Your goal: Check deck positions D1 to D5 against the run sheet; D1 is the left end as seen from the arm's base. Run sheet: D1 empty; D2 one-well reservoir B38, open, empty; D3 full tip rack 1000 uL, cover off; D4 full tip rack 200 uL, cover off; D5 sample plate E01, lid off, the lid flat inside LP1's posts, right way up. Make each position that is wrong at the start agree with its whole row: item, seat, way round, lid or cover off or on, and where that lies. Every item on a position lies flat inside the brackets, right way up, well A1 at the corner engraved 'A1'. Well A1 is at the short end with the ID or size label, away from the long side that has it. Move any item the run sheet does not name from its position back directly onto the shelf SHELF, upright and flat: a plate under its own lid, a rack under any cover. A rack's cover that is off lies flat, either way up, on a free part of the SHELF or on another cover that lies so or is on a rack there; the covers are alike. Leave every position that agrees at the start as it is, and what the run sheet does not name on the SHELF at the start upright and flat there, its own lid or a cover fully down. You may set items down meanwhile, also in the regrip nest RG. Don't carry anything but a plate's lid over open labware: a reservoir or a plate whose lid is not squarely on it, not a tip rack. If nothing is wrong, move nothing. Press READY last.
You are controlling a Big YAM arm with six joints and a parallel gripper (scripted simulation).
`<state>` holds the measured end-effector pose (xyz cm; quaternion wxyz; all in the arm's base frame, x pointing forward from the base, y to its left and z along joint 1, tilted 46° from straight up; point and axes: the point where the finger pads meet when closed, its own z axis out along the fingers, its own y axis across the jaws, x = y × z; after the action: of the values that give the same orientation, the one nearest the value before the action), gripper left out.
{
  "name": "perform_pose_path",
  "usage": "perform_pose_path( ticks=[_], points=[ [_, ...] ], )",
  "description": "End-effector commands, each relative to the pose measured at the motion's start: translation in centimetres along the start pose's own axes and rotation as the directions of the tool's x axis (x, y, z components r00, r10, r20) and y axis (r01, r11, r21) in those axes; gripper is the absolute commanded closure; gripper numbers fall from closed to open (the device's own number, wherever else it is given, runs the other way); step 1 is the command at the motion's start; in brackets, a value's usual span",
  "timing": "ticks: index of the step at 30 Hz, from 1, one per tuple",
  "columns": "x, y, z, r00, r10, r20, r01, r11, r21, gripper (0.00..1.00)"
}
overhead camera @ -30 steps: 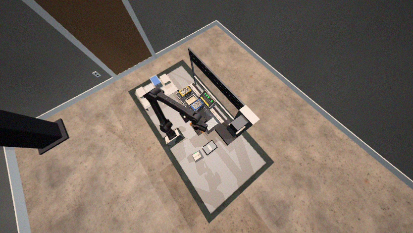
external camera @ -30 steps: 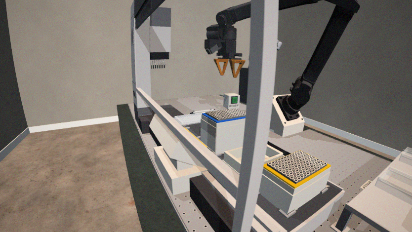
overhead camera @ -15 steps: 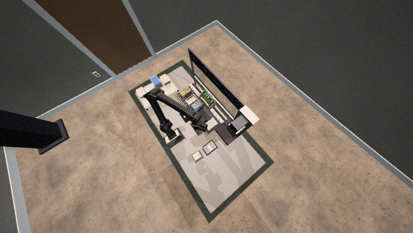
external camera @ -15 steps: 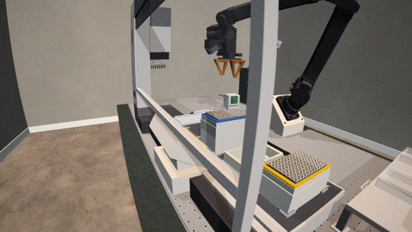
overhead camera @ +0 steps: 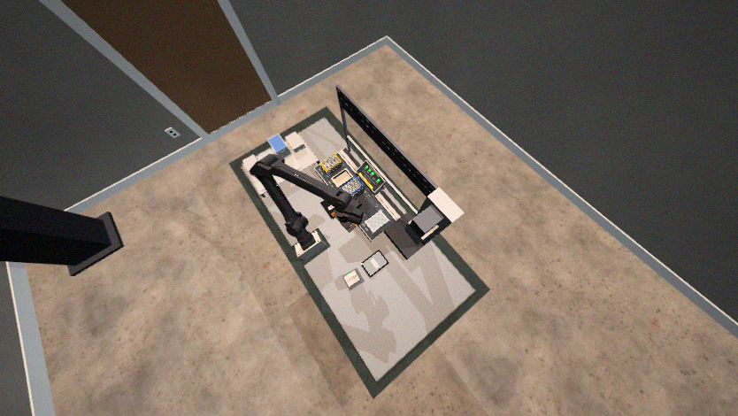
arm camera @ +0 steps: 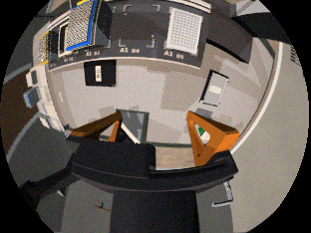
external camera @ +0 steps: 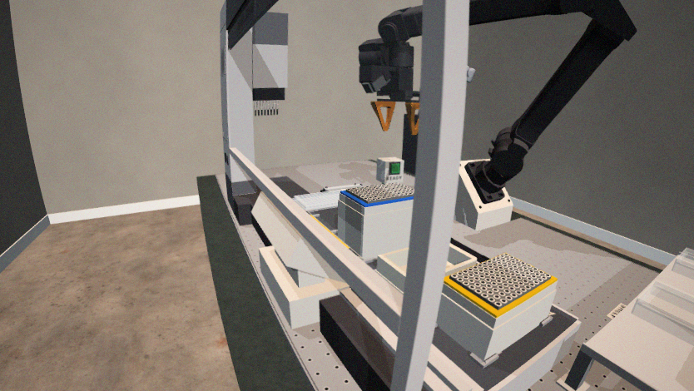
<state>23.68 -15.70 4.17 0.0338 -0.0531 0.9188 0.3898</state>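
Note:
My gripper (external camera: pixel 397 116) hangs high above the deck, open and empty; it also shows in the top view (overhead camera: pixel 355 212) and the wrist view (arm camera: pixel 155 135). On the deck row stand a yellow-rimmed tip rack (external camera: pixel 500 284) with no cover at the near end, an open one-well reservoir (external camera: pixel 419 262), a blue-rimmed tip rack (external camera: pixel 381 194) with no cover, a bare position (arm camera: pixel 136 24), and a white sample plate (arm camera: pixel 183 31) without a lid. A flat lid (arm camera: pixel 215 88) lies apart on the table, in front of the plate. The green READY button (external camera: pixel 389 170) stands near it.
A gantry frame (external camera: pixel 432 194) with a rail runs along the deck's far side and carries a pipetting head (external camera: pixel 268 62). A panel with green lights (overhead camera: pixel 372 175) lies behind the deck. The stepped shelf (external camera: pixel 646 320) stands past the yellow rack's end. A dark regrip nest (arm camera: pixel 103 75) lies in front of the deck.

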Motion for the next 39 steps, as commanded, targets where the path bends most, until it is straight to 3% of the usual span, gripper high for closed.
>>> perform_pose_path(
  ticks=[1, 6, 7, 12, 14, 20, 21, 26, 27, 32, 38, 39],
  points=[
    [-0.7, 2.1, -0.9, 1.0, 0.002, 0.003, -0.002, 1.0, 0.013, 0.0],
    [-1.2, 4.4, -1.1, 1.0, -0.002, 0.006, 0.002, 1.0, 0.018, 0.0],
    [-2.1, 4.0, -2.2, 1.0, -0.019, 0.019, 0.018, 0.999, 0.044, 0.0],
    [-1.4, 3.1, -2.3, 1.0, 0.015, 0.027, -0.016, 0.999, 0.031, 0.0],
    [-1.0, 5.5, -0.8, 0.998, -0.06, 0.002, 0.06, 0.998, 0.012, 0.0],
    [-1.9, 8.4, -1.3, 0.982, -0.188, 0.006, 0.187, 0.982, 0.024, 0.0],
    [-1.4, 9.0, -0.7, 0.983, -0.182, 0.001, 0.182, 0.983, 0.01, 0.0],
    [-1.7, 10.5, -0.8, 0.985, -0.17, 0.002, 0.17, 0.985, 0.013, 0.0],
    [-3.2, 10.7, -2.4, 0.982, -0.19, 0.017, 0.188, 0.981, 0.05, 0.0],
    [-2.0, 13.5, -0.6, 0.987, -0.161, 0.001, 0.161, 0.987, 0.009, 0.0],
    [-2.6, 13.8, -2.0, 0.987, -0.156, 0.028, 0.155, 0.987, 0.037, 0.0],
    [-2.9, 14.8, -1.4, 0.981, -0.195, 0.01, 0.195, 0.98, 0.027, 0.0]
  ],
)
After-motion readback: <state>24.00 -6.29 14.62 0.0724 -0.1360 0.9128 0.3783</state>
